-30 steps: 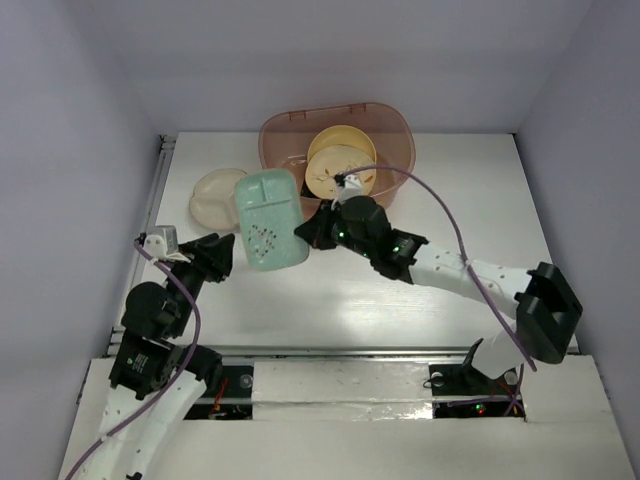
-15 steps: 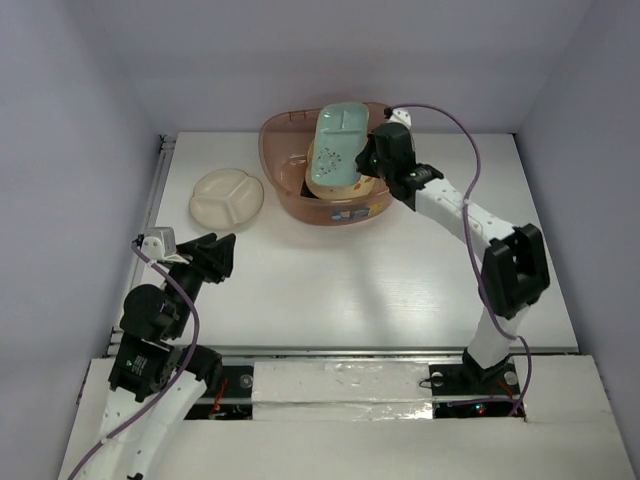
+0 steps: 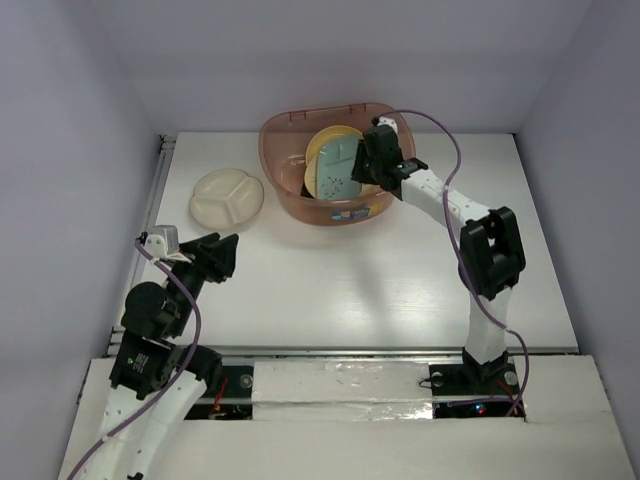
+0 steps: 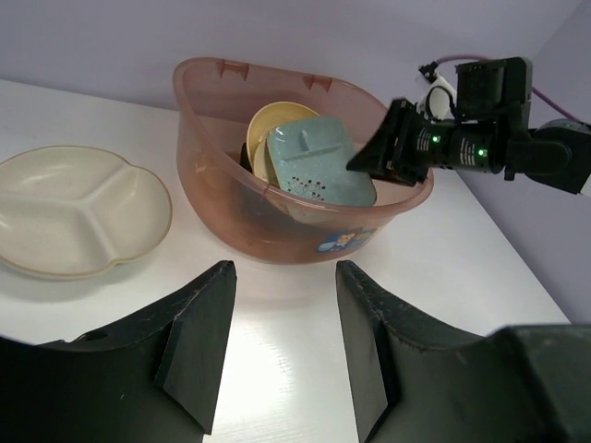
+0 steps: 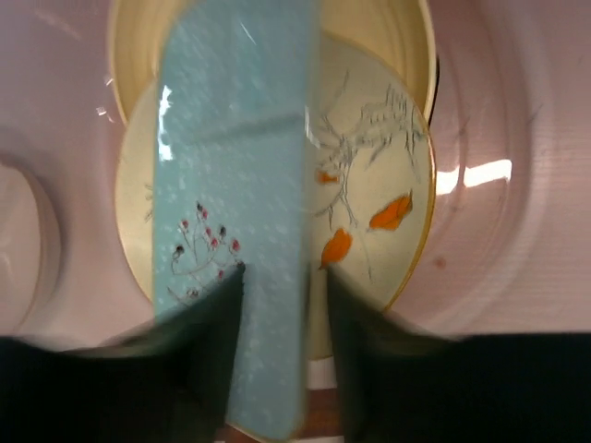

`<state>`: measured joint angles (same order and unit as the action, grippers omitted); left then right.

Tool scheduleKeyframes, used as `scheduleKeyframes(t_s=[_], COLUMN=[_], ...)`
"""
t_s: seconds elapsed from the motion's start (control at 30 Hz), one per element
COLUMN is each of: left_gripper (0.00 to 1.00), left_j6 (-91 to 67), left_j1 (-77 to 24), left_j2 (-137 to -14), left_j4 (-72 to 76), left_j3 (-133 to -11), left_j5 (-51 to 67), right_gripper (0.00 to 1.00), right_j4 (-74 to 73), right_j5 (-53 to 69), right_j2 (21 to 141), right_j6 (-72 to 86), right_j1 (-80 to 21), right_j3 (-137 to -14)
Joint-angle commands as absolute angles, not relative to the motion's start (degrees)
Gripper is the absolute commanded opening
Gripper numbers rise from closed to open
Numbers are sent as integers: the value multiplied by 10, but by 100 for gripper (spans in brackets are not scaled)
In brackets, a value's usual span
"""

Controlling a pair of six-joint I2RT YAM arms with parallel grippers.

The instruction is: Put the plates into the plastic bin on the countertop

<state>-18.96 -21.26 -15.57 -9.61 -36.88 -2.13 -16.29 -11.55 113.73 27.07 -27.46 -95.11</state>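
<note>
The left gripper (image 4: 282,274), jaws apart with nothing between them, hovers well above the countertop (image 3: 330,275). The cream divided plate (image 3: 227,196) lies flat on that surface, just left of the plastic bin (image 3: 300,208). Inside the bin, the mint-green plate (image 3: 335,171) leans on the cream floral plate (image 5: 369,185). The right gripper (image 5: 283,273) straddles the mint-green plate's edge; the jaws are opening, releasing the plate.
</note>
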Motion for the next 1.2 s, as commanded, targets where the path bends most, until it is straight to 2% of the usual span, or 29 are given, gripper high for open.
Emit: scheduleKeyframes(t_s=[0.0,0.1,0.3,0.37,0.4,0.43,0.47,0.5,0.53,0.63,0.67,0.7,0.93,1.17], left_gripper=[45,45,44,43,43,41,38,36,33,14,5,2,0,0], left_j6=[-187,-187,-187,-187,-186,-186,-186,-186,-186,-185,-185,-185,-186,-193], left_j1=[-211,-211,-211,-211,-211,-211,-211,-211,-211,-211,-211,-211,-211,-206], left_j2=[-165,-169,-173,-174,-175,-176,-178,-180,-183,-188,-192,-194,-230,-294], left_j4=[-67,-67,-67,-67,-66,-66,-66,-65,-65,-66,-68,-74,-69,-68], left_j3=[-376,-376,-376,-376,-376,-375,-376,-376,-377,-379,-379,-380,-382,-389], left_j5=[-13,-11,-12,-12,-12,-12,-12,-12,-12,-17,-26,-32,-40,-53], right_gripper=[54,68,69,55,28,13,3,0,0,0,0,0,0,0], right_j4=[-138,-138,-100,-69,-42,-33,-24,-7,-6,12,13,15,91,110], right_j5=[-149,-159,-128,-83,-73,-67,-55,-50,-50,-71,-72,-69,-25,-22], right_j2=[1110,1090,981,920,900,883,857,848,842,847,850,853,817,723], right_j6=[266,259,261,277,283,294,301,306,308,289,286,285,310,284], right_j1=[-274,-274,-274,-274,-279,-285,-304,-318,-356,-416,-431,-453,-472,-472], right_j3=[-1003,-999,-960,-905,-888,-871,-843,-832,-814,-807,-803,-790,-655,-559])
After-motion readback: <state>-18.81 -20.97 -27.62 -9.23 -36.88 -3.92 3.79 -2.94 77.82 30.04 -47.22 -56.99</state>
